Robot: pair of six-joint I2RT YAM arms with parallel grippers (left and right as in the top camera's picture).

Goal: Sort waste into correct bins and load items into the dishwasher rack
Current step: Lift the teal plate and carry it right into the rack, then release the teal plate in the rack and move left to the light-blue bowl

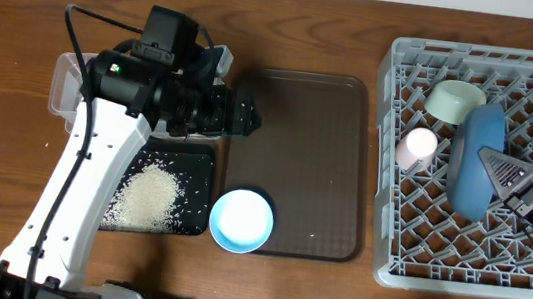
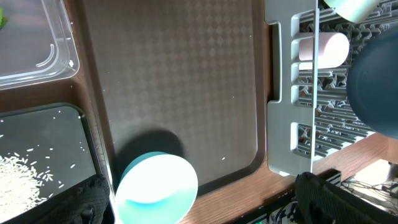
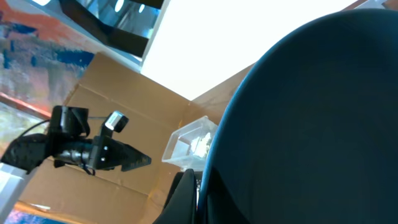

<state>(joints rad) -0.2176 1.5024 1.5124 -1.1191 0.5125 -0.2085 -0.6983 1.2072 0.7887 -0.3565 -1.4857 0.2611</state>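
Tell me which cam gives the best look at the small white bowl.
Overhead: the small white bowl shows whole and unblocked at the brown tray's near-left corner. Left wrist sees the bowl closer, but the frame's bottom edge crops it. Right wrist shows none of it; the dark-blue plate fills the right half of that view.

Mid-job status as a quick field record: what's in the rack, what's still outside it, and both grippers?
rack: mint-green bowl, pink cup, dark-blue plate
brown tray: small white bowl at its near-left corner
black tray: rice
clear tub: contents mostly out of view
left gripper: open, empty
right gripper: shut on dark-blue plate
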